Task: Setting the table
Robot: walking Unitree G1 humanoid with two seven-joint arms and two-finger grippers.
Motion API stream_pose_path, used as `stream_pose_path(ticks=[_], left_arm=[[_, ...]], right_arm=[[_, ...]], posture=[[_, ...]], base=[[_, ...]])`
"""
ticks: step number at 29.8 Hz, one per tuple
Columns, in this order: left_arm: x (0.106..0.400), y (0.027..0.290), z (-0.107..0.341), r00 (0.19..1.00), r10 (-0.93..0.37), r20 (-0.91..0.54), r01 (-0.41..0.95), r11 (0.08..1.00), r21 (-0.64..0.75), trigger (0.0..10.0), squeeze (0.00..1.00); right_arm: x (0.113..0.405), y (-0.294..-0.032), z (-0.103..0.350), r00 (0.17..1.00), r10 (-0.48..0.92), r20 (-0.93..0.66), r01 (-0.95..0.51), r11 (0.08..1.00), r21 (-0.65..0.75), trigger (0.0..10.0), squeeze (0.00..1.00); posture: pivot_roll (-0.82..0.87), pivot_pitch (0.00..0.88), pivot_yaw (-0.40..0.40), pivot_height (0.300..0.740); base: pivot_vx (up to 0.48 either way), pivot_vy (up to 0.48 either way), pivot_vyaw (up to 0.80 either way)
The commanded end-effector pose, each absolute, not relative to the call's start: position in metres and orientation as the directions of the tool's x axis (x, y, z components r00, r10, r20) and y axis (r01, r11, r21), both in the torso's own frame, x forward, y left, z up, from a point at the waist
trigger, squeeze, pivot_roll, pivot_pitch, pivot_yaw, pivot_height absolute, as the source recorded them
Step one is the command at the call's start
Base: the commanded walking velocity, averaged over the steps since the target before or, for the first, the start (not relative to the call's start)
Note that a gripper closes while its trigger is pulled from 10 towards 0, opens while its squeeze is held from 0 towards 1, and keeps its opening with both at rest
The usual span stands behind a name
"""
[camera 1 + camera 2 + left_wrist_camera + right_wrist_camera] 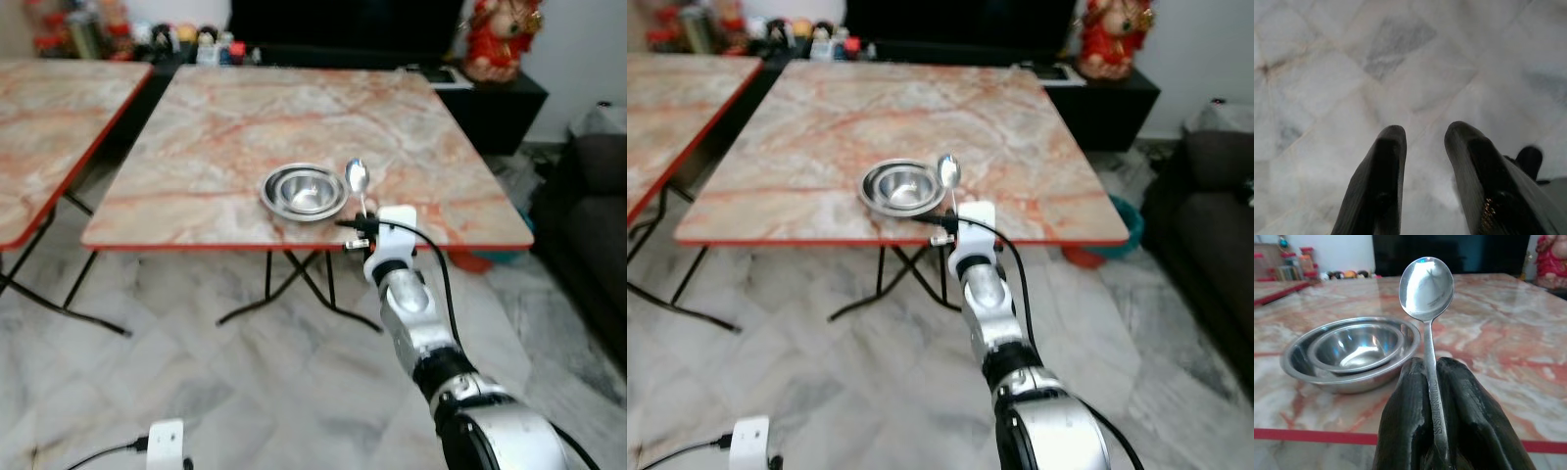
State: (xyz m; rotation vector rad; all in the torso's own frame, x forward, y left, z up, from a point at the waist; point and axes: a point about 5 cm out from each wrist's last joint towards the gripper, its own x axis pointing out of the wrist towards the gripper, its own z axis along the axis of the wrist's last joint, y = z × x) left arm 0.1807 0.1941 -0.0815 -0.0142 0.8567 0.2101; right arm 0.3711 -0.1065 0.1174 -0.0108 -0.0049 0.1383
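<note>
My right gripper [361,220] reaches out at the near edge of the marble-patterned table [245,108] and is shut on the handle of a steel spoon [358,178]. The spoon [1427,289] stands upright between the black fingers [1406,421], its bowl up, just right of two nested steel bowls [305,191]. The nested bowls [1352,350] sit on the table close to its front edge. My left gripper [1422,166] hangs low over the pale marble floor, open with nothing between its fingers.
A second marble-patterned table [49,117] stands to the left. A dark sofa [593,225] is on the right. A black TV cabinet [490,98] with a red figurine [500,39] lies behind the table. A white part and cable [165,446] on my left gripper show above the floor.
</note>
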Motion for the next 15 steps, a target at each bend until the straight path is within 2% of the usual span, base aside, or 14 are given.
stream_pose_path(ticks=[1, 11, 15], left_arm=[[0.1733, 0.2022, -0.0837, 0.62, 0.198, -0.759, -0.214, 0.974, 0.079, 10.0, 0.0], [0.174, 0.2045, -0.0831, 0.619, 0.206, -0.758, -0.214, 0.973, 0.089, 10.0, 0.0], [0.1734, 0.2052, -0.0834, 0.616, 0.205, -0.761, -0.215, 0.973, 0.088, 10.0, 0.0]], right_arm=[[0.3716, -0.0957, 0.1216, 0.986, 0.164, 0.018, -0.164, 0.987, -0.008, 10.0, 0.0], [0.3718, -0.0961, 0.1216, 0.987, 0.16, 0.016, -0.16, 0.987, 0.002, 10.0, 0.0], [0.3721, -0.0962, 0.1215, 0.987, 0.157, 0.013, -0.158, 0.987, 0.015, 10.0, 0.0]], posture=[[0.1, 0.08, -0.033, 0.715], [0.1, 0.078, -0.029, 0.715], [0.1, 0.078, -0.028, 0.715]], base=[[0.0, 0.0, 0.0], [0.03, 0.0, 0.0], [0.322, 0.0, -0.8]])
